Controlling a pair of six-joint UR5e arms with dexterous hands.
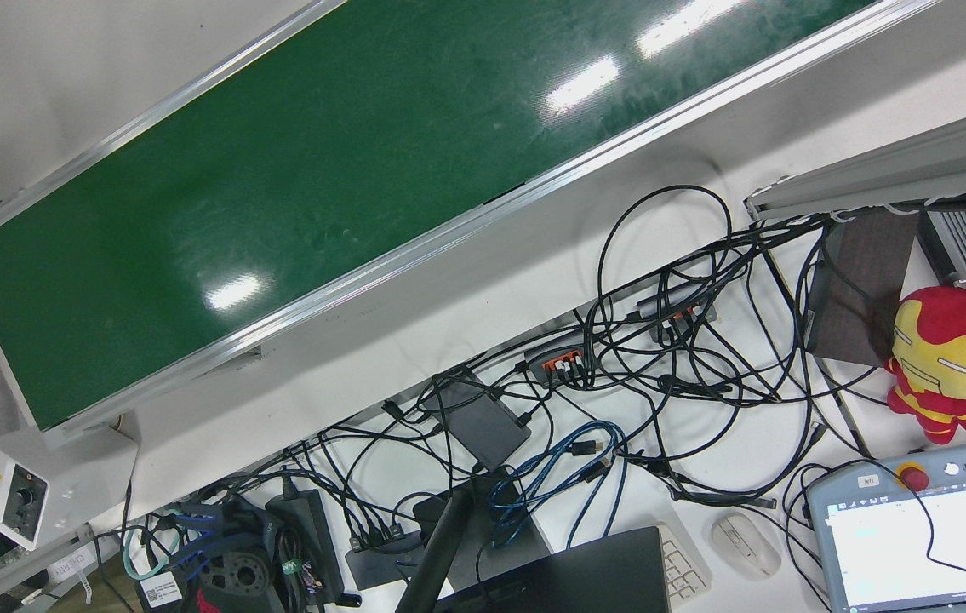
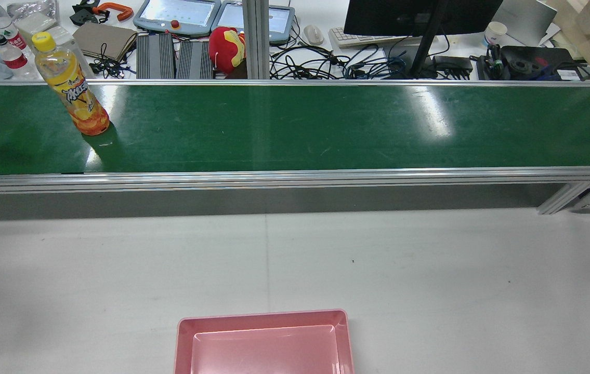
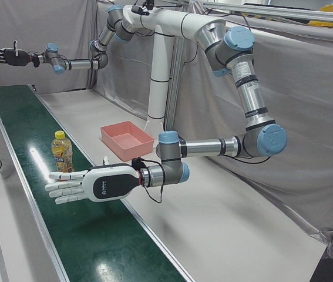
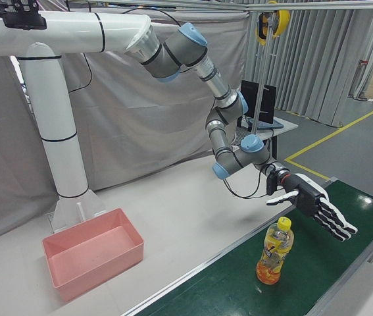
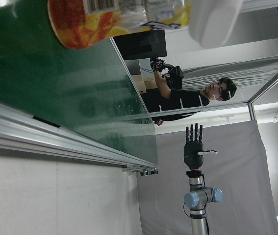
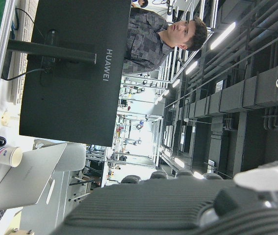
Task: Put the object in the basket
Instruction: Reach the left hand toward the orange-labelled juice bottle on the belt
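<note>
An orange drink bottle with a yellow cap stands upright on the green conveyor belt, near its left end in the rear view. My left hand is open, fingers spread flat, hovering over the belt just beside the bottle without touching it; it also shows in the right-front view above the bottle. My right hand is open and held high, far down the belt. The pink basket sits empty on the white table by the near edge.
Beyond the belt is a desk with tangled cables, a monitor, teach pendants, a red plush toy and water bottles. White tabletop lies between belt and basket. People stand behind the desk.
</note>
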